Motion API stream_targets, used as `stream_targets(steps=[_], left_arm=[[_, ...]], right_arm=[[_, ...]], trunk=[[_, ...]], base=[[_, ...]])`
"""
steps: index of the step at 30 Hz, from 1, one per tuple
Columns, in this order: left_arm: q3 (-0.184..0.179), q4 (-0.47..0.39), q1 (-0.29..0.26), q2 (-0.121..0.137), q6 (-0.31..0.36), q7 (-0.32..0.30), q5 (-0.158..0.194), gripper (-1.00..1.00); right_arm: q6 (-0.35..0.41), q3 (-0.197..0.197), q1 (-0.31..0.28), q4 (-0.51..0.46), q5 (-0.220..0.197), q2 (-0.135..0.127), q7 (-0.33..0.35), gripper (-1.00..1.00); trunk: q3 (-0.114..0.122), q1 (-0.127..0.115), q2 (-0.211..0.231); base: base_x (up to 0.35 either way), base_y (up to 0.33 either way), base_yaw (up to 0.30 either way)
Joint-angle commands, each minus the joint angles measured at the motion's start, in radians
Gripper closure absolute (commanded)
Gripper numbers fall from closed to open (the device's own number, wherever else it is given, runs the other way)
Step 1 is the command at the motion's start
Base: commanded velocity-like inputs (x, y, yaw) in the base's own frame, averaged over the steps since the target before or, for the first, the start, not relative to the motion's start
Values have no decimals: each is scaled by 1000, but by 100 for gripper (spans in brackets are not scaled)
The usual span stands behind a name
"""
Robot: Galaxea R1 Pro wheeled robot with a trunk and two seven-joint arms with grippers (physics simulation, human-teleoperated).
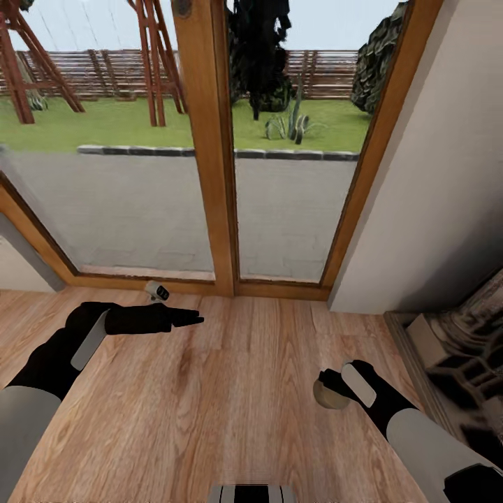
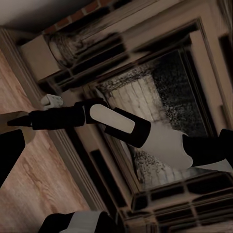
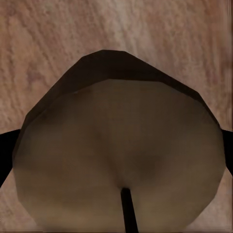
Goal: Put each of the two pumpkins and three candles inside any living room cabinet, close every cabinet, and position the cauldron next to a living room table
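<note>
My right gripper [image 1: 330,385] hangs low over the wooden floor at the lower right, shut on a candle [image 1: 327,398]. The candle is a stubby beige cylinder with a flat tan top. In the right wrist view the candle [image 3: 121,160] sits between the two dark fingers [image 3: 4,155] at the picture's edges, with floor planks behind it. My left gripper [image 1: 187,319] points right above the floor at the left, open and holding nothing. One of its fingers [image 2: 7,153] shows in the left wrist view, which looks across at my right arm [image 2: 121,127]. The pumpkins, cabinet and cauldron are out of view.
A tall glass door with a wooden frame [image 1: 209,175] stands straight ahead, with the garden beyond it. A pale wall [image 1: 433,209] runs along the right. A dark stone fireplace surround [image 1: 461,349] sits at the right floor edge. Open floor [image 1: 237,391] lies between my arms.
</note>
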Motion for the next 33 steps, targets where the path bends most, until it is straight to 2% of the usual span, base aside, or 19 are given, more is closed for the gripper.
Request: stream_targets(steps=[1,12,20,33], left_arm=[[-2,0,-1,1,9,-2,3,-100],[-2,0,0,1,9,-2,3,-100],[-3,-1,-1,1,9,-2,2,-100],[-2,-1,-1,2,9,-3,1,-100]], right_arm=[[2,8,0,-2,-10,-2,-10,100],[2,8,0,-1,-12,-2,-9,100],[2,8,0,-1,-12,-1,-9,100],[2,10,0,-1,-12,-1,-9,100]], trunk=[[3,-1,0],[54,-6,3],[87,-9,4],[138,-15,7]], base=[[-94,0,-67],[-50,1,-191],[-260,79,-64],[-268,185,-32]])
